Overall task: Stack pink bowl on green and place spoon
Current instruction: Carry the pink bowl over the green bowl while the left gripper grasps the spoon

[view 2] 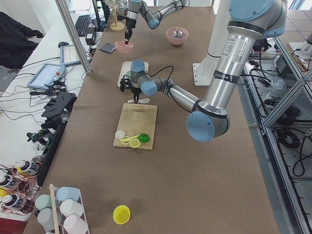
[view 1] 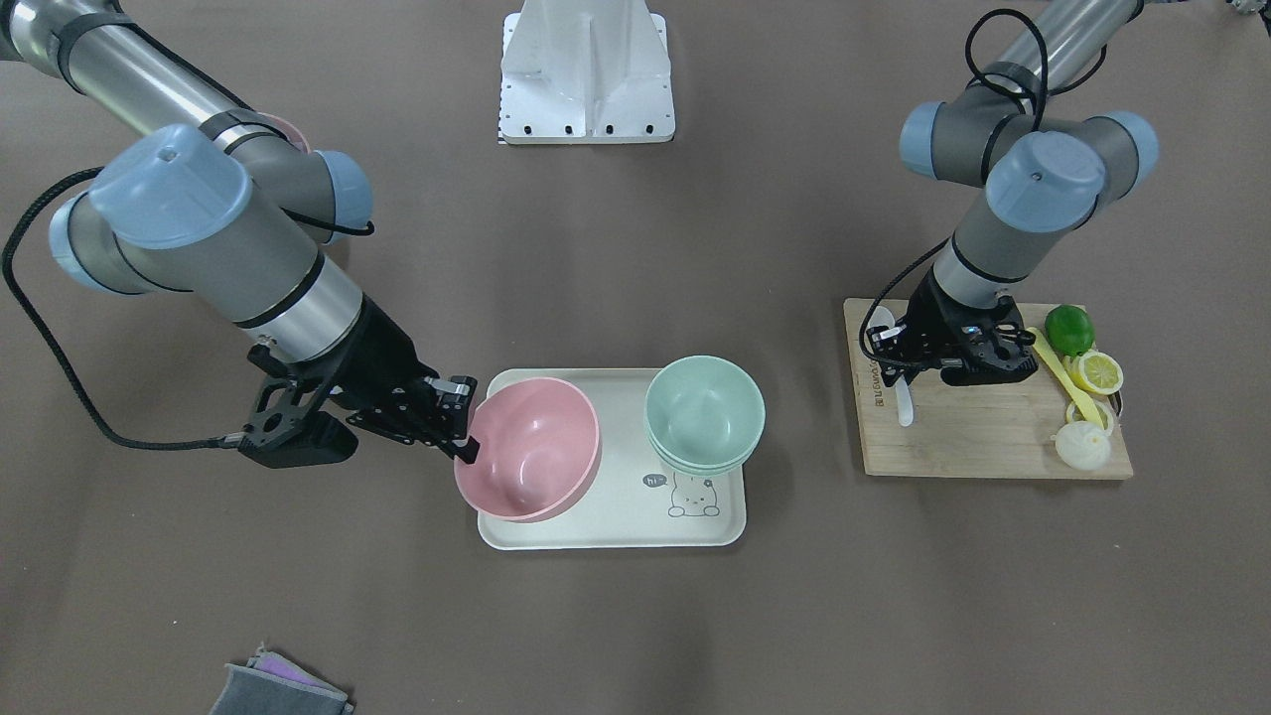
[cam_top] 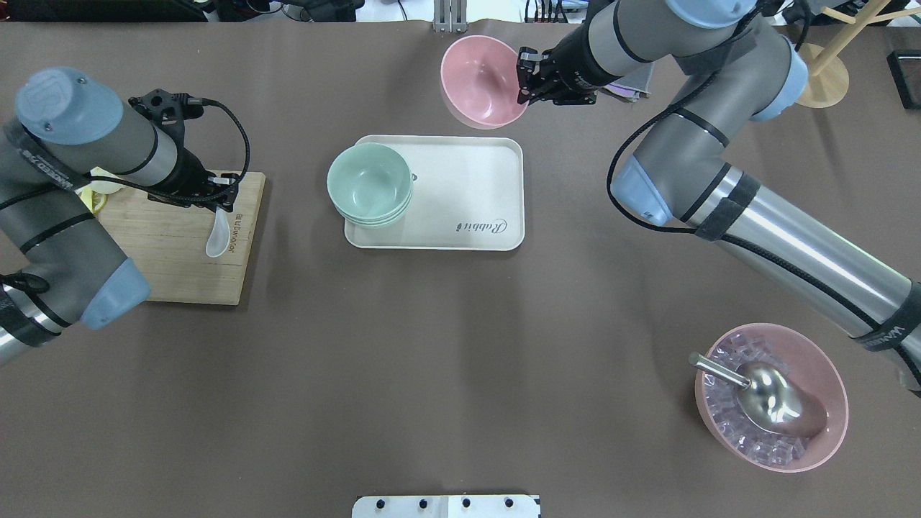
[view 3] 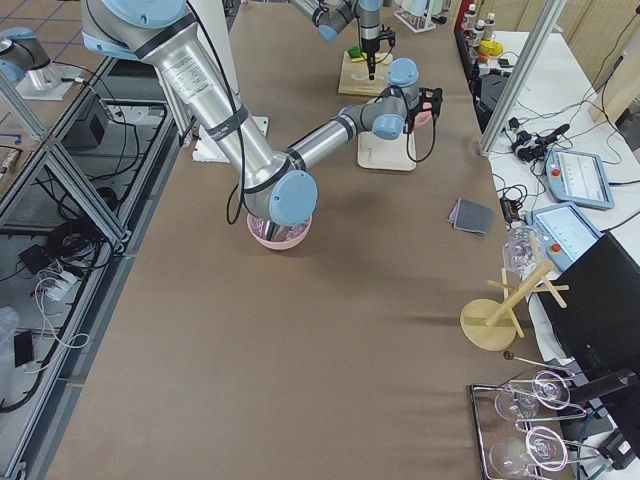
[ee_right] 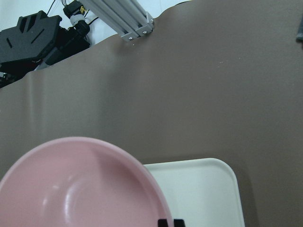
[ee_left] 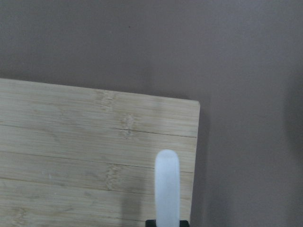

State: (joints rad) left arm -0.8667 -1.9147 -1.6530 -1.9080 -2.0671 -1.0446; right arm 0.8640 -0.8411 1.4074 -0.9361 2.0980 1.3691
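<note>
Over the cutting board (cam_top: 180,266), spoon (cam_top: 217,234) is held roughly level.

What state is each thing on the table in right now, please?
pink bowl: clamped at its rim by the right tool, lifted, empty.
green bowls: stacked on the tray, upright, empty.
white spoon: gripped by the left tool over the cutting board.
ice bowl: full of ice cubes, metal scoop resting inside.
lemon: cut in half.
lime: whole.
</note>
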